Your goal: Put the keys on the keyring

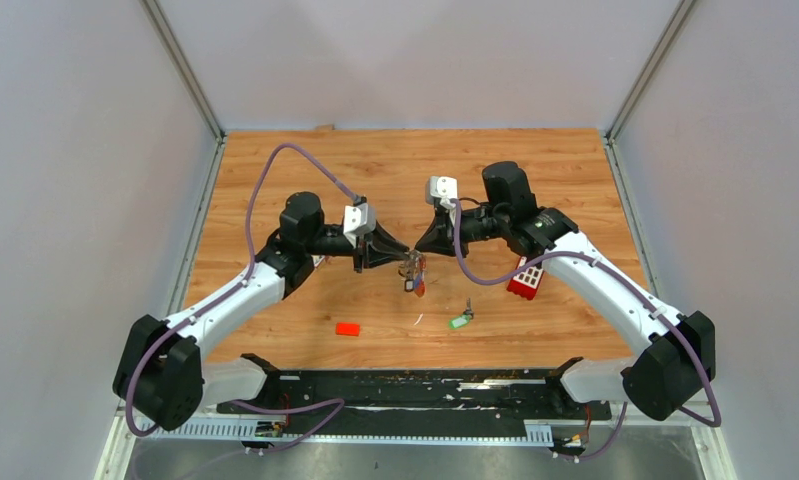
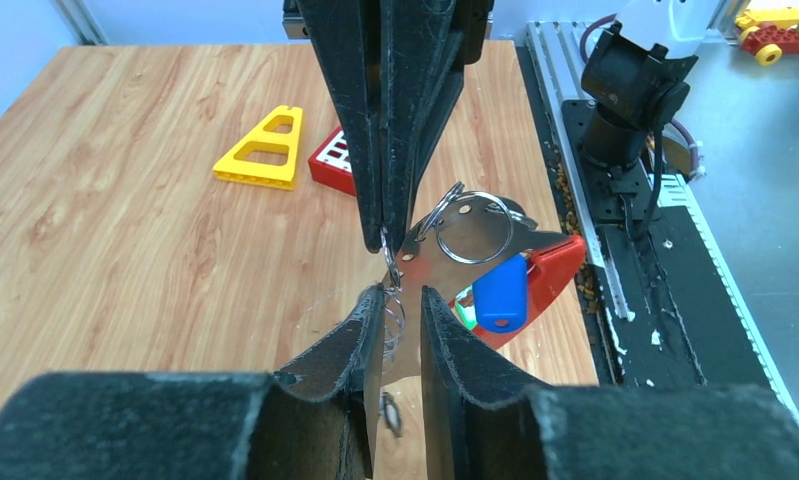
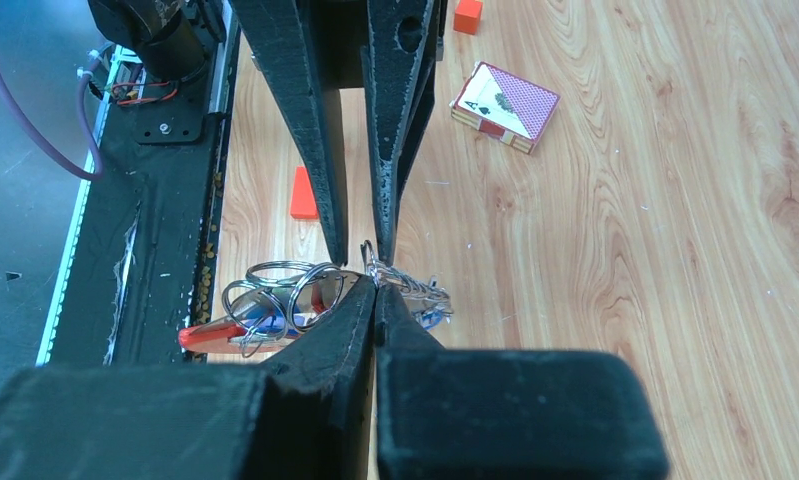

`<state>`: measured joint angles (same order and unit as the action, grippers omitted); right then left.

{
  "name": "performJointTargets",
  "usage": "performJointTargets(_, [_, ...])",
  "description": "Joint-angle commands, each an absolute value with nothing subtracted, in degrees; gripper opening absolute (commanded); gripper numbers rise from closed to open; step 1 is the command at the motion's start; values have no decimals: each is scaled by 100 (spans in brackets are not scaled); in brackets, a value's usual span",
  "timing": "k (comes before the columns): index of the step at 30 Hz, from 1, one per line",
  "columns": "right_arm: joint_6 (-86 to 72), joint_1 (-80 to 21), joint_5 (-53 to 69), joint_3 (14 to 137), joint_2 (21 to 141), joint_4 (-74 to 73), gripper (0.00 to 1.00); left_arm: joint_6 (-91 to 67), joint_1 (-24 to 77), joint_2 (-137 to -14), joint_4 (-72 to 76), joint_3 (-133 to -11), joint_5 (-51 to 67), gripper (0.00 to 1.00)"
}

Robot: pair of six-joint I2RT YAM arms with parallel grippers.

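Right, status: mid-air handoff, ring-opening step by my read.

My left gripper point(image 2: 401, 296) is part-open. One wire coil point(image 2: 391, 300) of the bunch sits in the gap against a pad, and I see no clamp on it.

The keyring point(image 2: 430, 260) hangs directly between my two sets of fingertips, off the table point(image 1: 275, 180). Its red strap and a blue-tagged key point(image 2: 500, 292) dangle just past my left tips, so that key looks already on.

My right gripper point(image 3: 376, 292) is clenched on a wire ring of the bunch, tip to tip with the left.

The green-tagged key point(image 1: 461, 322) lies loose on the table, below my right gripper and on the base side, apart from everything.

Next, as I judge it: the left closes on the bunch's ring and the right then opens to let it go. The wire is thin and the alignment tight, so a slip is likely.
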<state>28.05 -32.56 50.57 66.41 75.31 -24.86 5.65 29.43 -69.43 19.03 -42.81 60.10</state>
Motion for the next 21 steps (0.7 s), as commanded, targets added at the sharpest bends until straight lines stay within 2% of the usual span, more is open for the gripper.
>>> performJointTargets(1, [2732,-3240,5342,6715,7347,-2156,0,379,2909,-7031,2242,-4351,5947,27])
performJointTargets(14, [2726,-3239,5318,6680,7356,-2114,0,-166,2933,-7140,2806,-4330,6023,23])
performJointTargets(21, [2721,-3243,5317,6667,7374,-2102,0,-167,2952,-7164,2819,-4324,6003,15])
